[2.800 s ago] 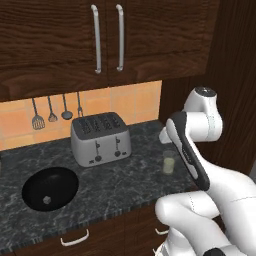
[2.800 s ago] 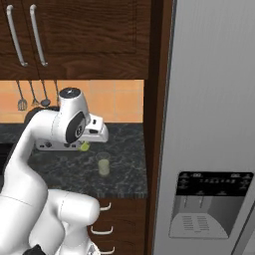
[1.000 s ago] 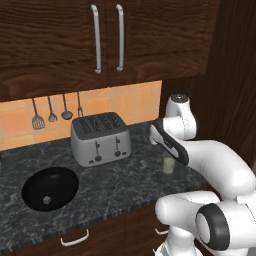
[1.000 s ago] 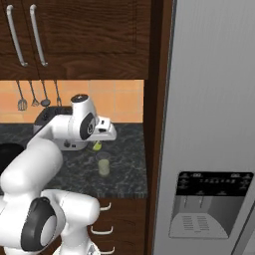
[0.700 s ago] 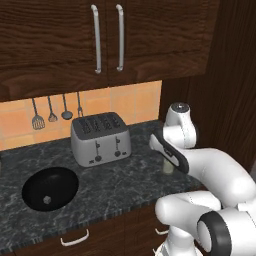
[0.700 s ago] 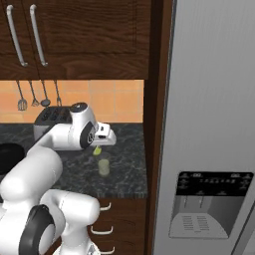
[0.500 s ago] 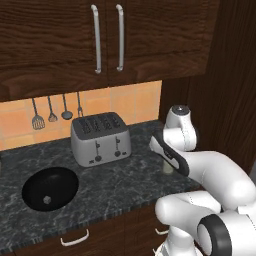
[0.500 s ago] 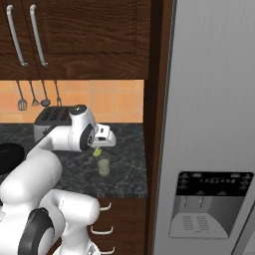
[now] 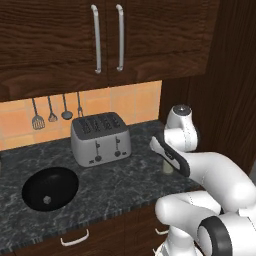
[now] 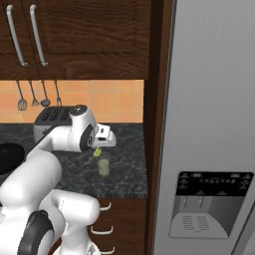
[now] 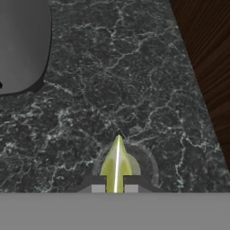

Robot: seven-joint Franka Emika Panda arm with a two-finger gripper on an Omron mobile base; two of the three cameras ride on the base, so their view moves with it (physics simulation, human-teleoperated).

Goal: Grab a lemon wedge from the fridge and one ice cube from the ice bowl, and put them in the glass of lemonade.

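Note:
My gripper [image 10: 97, 149] is shut on the lemon wedge [image 10: 97, 152], a small yellow-green piece held just above the glass of lemonade [image 10: 103, 167]. The hand view looks straight down: the lemon wedge [image 11: 116, 164] stands between my fingertips [image 11: 94, 187], with the round glass [image 11: 152, 167] directly beneath it. From the left, my forearm covers most of the glass [image 9: 167, 168]. The black ice bowl [image 9: 50, 187] lies on the counter's left side with one pale ice cube [image 9: 46, 199] in it. The grey fridge [image 10: 214, 124] stands at the right, doors shut.
A silver four-slot toaster [image 9: 100, 137] stands behind the bowl against the tiled wall. A dark wood panel [image 11: 206, 54] rises right beside the glass. Utensils [image 9: 50, 110] hang on the wall, and upper cabinets [image 9: 107, 37] are overhead.
My hand has come down and forward with the lemon wedge, ending just over the glass. Bowl, toaster and glass have stayed in place.

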